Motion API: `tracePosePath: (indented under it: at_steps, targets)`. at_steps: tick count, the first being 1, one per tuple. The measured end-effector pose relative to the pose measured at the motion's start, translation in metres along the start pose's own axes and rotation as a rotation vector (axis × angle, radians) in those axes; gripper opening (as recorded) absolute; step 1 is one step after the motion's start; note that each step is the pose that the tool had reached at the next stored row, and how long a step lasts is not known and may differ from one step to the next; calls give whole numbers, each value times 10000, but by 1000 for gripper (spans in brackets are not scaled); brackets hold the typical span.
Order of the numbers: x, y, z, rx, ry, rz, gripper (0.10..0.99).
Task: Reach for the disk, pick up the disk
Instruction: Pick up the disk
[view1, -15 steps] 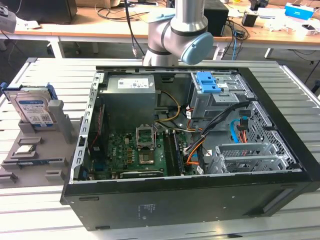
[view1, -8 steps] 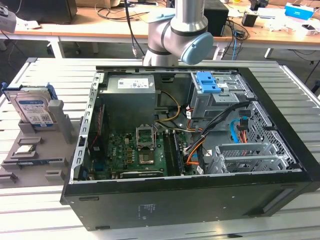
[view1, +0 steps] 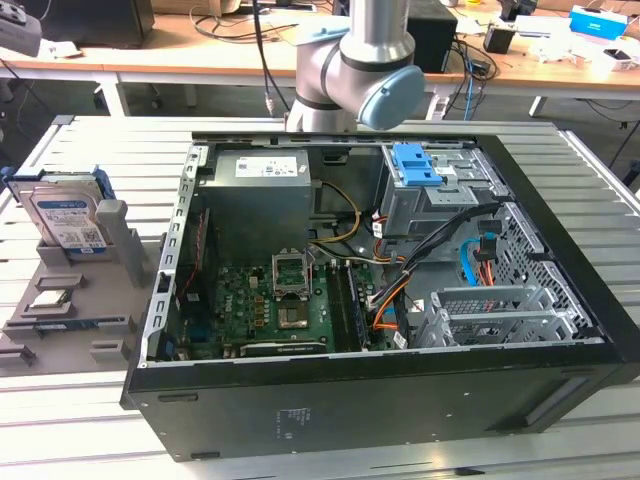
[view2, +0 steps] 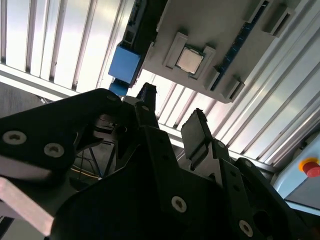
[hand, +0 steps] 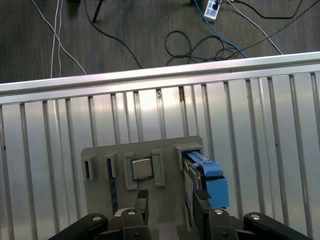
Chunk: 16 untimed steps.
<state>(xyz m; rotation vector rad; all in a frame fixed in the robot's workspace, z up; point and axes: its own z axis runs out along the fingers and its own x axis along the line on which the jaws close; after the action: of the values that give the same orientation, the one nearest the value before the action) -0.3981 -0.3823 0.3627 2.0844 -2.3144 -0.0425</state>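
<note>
Closest to you in both wrist views is the gripper (hand: 171, 195) (view2: 171, 102); its two dark fingers (hand: 142, 200) are spread with a clear gap between them and pinch nothing; they hang above the grey holder (hand: 150, 146), touching neither it nor what it carries.

Just past the fingertips sits the disk (hand: 205, 172) (view2: 125, 62); it stands on its long edge in a slot at one end of the holder, its blue frame jutting past the holder's rim; one finger lines up with that frame in the first wrist view, but you cannot tell the height between them.

A small square processor chip (hand: 141, 168) lies flat in its recess mid-holder, apart from the disk; low grey ribs border it on two sides.

Beyond the holder you have bare slatted aluminium table (hand: 250, 125) on all the sides shown, running to a straight edge rail (hand: 150, 75); past that rail is dark floor with loose cables (hand: 200, 45).

In the exterior view the disk (view1: 65, 215) leans back at the holder's far corner on that view's left; grey uprights flank it; the holder's other edge lies near the open computer case (view1: 350, 410), with no visible strip of table between; the arm (view1: 360, 60) rises behind the case; desks (view1: 200, 55) lie farthest.
</note>
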Motion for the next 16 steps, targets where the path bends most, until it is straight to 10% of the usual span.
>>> tracePosePath:
  at_steps: [16]
  targets:
    - [-400, -82, 201, -5, 3, -25, 482]
